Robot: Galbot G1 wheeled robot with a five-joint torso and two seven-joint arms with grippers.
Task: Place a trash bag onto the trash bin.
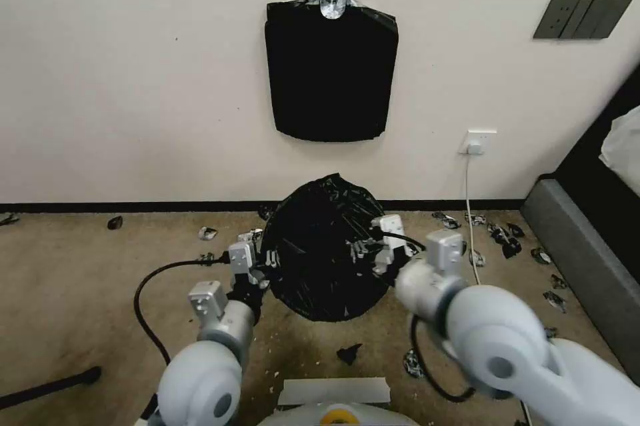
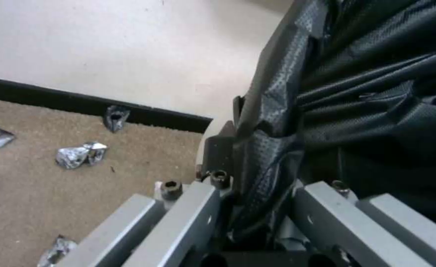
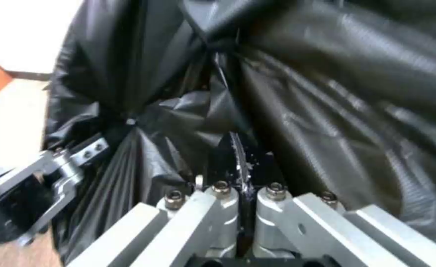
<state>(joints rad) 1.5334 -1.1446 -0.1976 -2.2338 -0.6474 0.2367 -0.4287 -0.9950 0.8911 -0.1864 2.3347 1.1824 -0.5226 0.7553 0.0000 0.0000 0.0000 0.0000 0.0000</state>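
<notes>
Holding the trash bag [image 1: 323,259] stretched at centre frame, low before the wall. Left gripper [image 1: 265,265] pinching its left edge, fingers clamped on a fold; right gripper [image 1: 363,251] clamping a pleat toward its right side, pads together.

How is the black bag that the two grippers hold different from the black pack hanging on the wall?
The trash bag is crinkled and glossy with pale highlights; the wall pack is flat and smooth. The trash bag is low over the carpet, pinched by the left gripper and right gripper; the wall pack hangs from silver tape. Both are black plastic.
</notes>
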